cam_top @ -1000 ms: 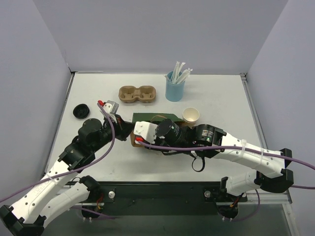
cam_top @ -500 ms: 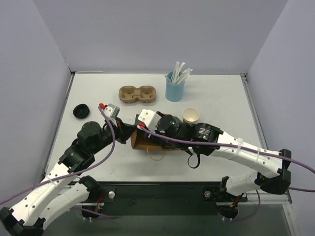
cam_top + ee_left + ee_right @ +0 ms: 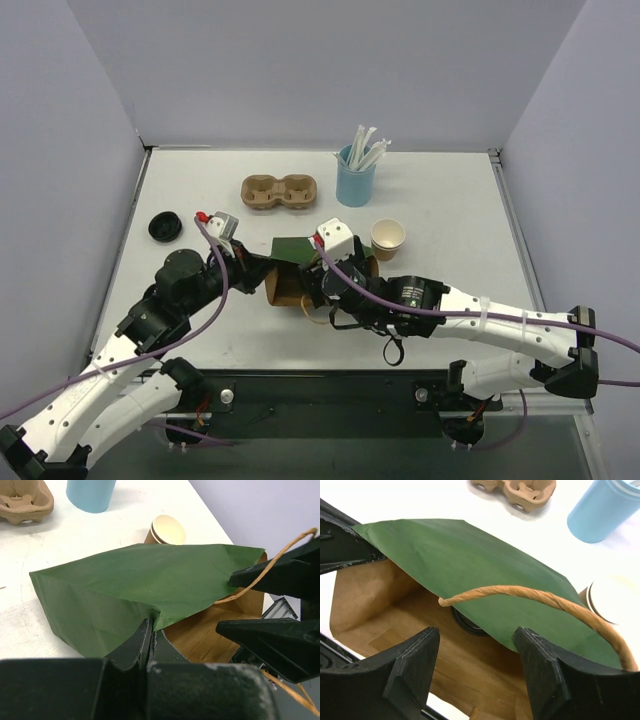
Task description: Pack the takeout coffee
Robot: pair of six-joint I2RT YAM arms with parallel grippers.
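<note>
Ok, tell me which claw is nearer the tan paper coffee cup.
Right. The right claw sits open at the green paper bag's mouth, with the coffee cup just beyond the bag. The left claw pinches the bag's edge on the side away from the cup.

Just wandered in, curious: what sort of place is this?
Probably a robot test bench, not a café: white table boxed in by plain walls, holding just props: a small paper cup, a pulp cup carrier, a green paper bag.
</note>
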